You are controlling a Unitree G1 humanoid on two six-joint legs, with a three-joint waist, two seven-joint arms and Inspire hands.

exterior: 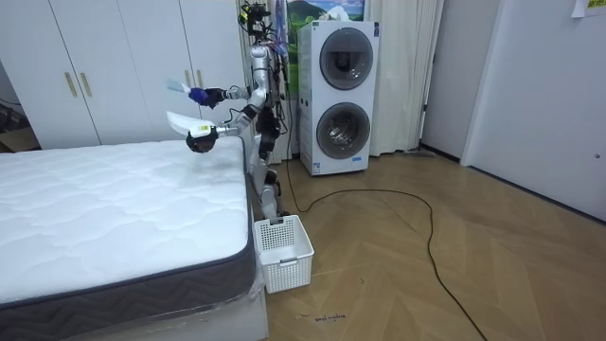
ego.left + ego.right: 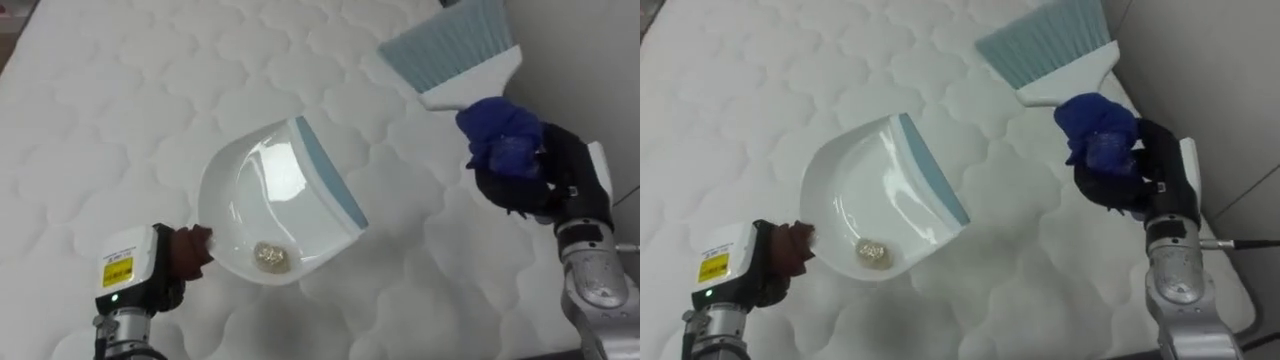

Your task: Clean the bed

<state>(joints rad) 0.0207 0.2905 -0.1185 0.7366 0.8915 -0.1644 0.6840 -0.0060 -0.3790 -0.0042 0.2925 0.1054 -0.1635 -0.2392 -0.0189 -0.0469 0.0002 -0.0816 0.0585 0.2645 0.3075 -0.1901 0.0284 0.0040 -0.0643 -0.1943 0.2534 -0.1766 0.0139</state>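
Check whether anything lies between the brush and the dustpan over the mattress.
Nothing visible does. The brush, in the right hand, and the dustpan, in the left hand, have only bare mattress between them. A small scrap already lies in the dustpan.

white dustpan [image 2: 265, 195] tilted, crumpled scrap [image 2: 271, 257] inside | blue-bristled brush [image 2: 455, 50] raised | white quilted mattress [image 2: 100, 120] beneath

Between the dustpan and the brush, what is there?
Nothing but bare quilted mattress shows in the gap between dustpan and brush, in both eye views.
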